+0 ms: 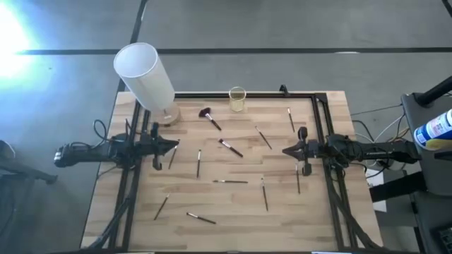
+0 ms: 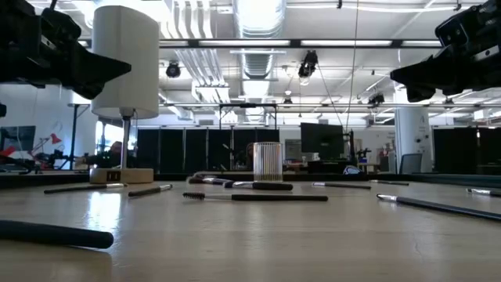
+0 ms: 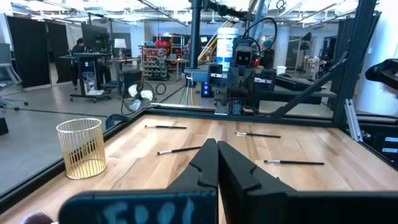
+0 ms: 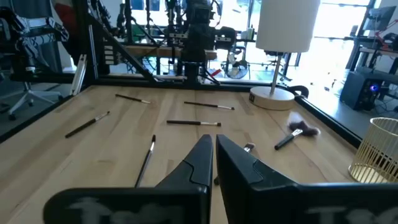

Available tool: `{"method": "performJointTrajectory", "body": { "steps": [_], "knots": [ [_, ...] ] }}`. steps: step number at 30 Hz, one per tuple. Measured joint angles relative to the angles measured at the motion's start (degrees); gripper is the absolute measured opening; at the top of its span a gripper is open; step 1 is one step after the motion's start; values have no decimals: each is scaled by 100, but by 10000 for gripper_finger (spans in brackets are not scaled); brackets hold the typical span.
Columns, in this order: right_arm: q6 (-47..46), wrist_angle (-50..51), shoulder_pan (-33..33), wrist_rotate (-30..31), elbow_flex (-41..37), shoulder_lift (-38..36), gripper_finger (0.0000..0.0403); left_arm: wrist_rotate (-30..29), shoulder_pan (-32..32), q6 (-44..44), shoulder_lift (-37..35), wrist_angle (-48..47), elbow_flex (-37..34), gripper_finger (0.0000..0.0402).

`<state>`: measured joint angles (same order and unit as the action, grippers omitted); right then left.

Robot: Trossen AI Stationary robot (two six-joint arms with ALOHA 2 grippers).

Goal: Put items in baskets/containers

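Several thin dark brushes lie flat and scattered on the wooden table (image 1: 233,204), among them a bushy-headed one (image 1: 209,117), one at mid-table (image 1: 230,147) and one near the front (image 1: 200,218). The small gold wire cup (image 1: 236,99) stands upright at the far edge; it also shows in the left wrist view (image 3: 81,148). My left gripper (image 1: 175,146) hovers above the table's left side, shut on nothing and pointing right. My right gripper (image 1: 286,150) hovers above the right side, shut on nothing and pointing left. Both hang well clear of the tabletop in the low view.
A big white cylinder on a round wooden base (image 1: 145,74) stands at the far left corner, close to my left arm. A dark metal frame (image 1: 321,113) runs along the table's far and side edges. Brushes lie on the wood between the two grippers.
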<state>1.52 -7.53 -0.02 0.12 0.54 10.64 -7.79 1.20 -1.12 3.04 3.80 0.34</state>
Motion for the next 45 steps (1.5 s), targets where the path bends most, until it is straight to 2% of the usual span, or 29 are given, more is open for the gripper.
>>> {"method": "performJointTrajectory", "body": {
  "steps": [37, 45],
  "knots": [
    [2, -11, 0, 0, 0, 0, 18, -13, -1, 78, -1, -1, 0, 0],
    [0, -620, -1, 0, 0, 1, 18, -20, -1, -25, 1, 1, 0, 0]
  ]
}}
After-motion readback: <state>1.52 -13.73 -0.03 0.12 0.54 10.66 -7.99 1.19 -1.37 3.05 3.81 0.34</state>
